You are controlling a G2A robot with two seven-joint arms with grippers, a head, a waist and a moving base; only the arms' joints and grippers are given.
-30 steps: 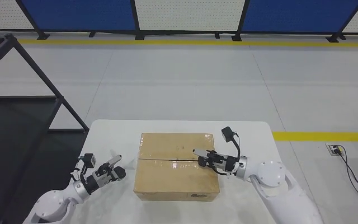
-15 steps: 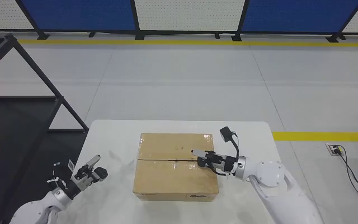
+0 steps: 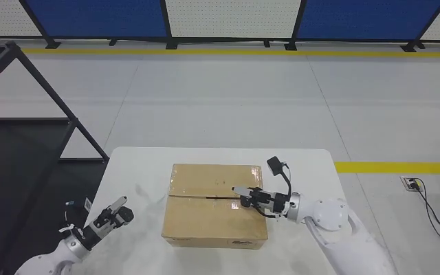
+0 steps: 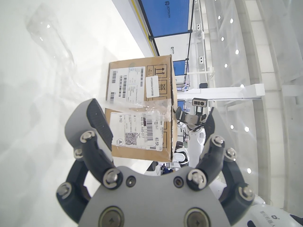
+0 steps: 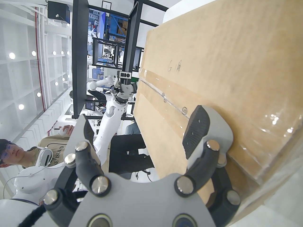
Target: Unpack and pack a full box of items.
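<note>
A closed brown cardboard box (image 3: 215, 205) stands in the middle of the white table, its top seam taped. My right gripper (image 3: 239, 195) is open over the right part of the top. In the right wrist view one fingertip (image 5: 197, 131) lies against the cardboard (image 5: 225, 60) beside the seam. My left gripper (image 3: 118, 212) is open and holds nothing, low over the table near its front left corner, well apart from the box. The left wrist view has this gripper (image 4: 153, 121) facing the labelled side of the box (image 4: 142, 109).
A crumpled strip of clear tape (image 4: 49, 38) lies on the table (image 3: 302, 165) to the left of the box. A black metal rack (image 3: 41, 89) stands off the table's left side. Bare tabletop runs all round the box.
My left arm has drawn back from the box toward the table's front left corner. The right gripper has crept slightly left along the top seam.
</note>
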